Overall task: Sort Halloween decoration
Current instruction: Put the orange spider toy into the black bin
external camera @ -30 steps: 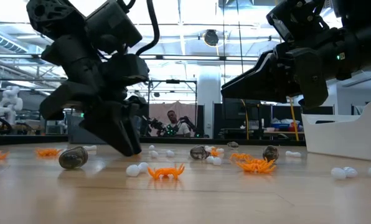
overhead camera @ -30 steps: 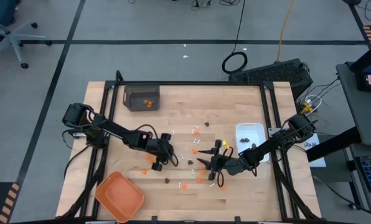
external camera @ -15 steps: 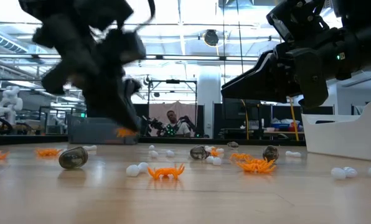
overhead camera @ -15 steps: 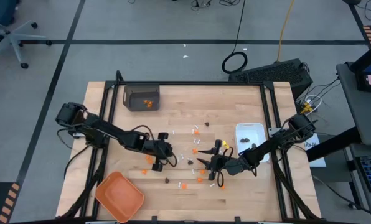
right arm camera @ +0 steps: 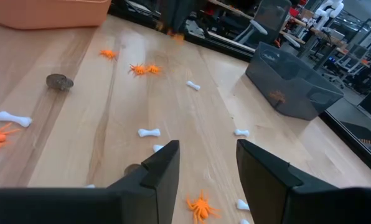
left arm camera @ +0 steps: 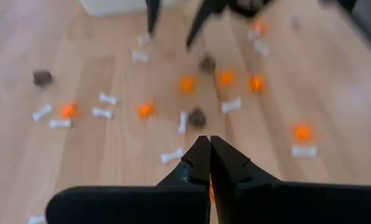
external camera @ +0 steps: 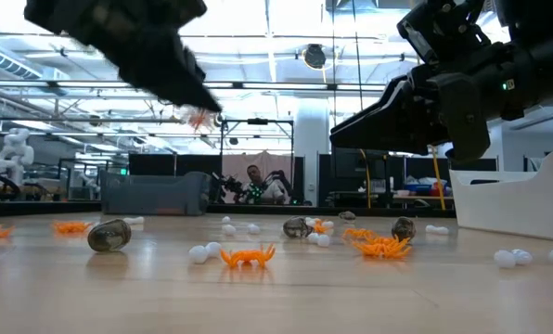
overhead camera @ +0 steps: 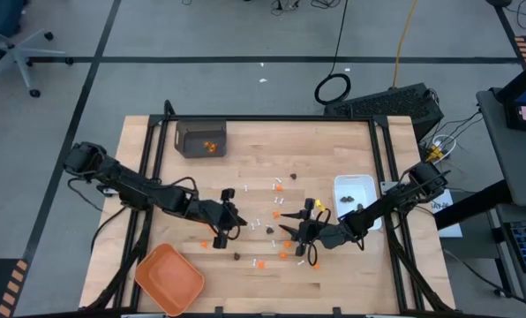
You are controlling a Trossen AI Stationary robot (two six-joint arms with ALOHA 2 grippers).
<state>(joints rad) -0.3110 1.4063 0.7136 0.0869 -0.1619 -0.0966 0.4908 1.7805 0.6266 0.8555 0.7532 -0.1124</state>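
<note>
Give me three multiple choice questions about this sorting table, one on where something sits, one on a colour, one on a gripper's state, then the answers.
1. Where is the white rectangular dish?
A. at the table's right edge
B. centre
C. near left corner

2. What colour is the shallow tray at the near left corner?
A. grey
B. orange
C. white

3. How do the left gripper's fingers stand?
A. wide apart
B. pressed together
C. out of sight

Answers:
1. A, the high view shows the dish beside the right arm.
2. B, the tray is orange like the small spider-shaped orange bits.
3. B, the left wrist view shows the tips meeting, while the right gripper shows a gap.
</note>
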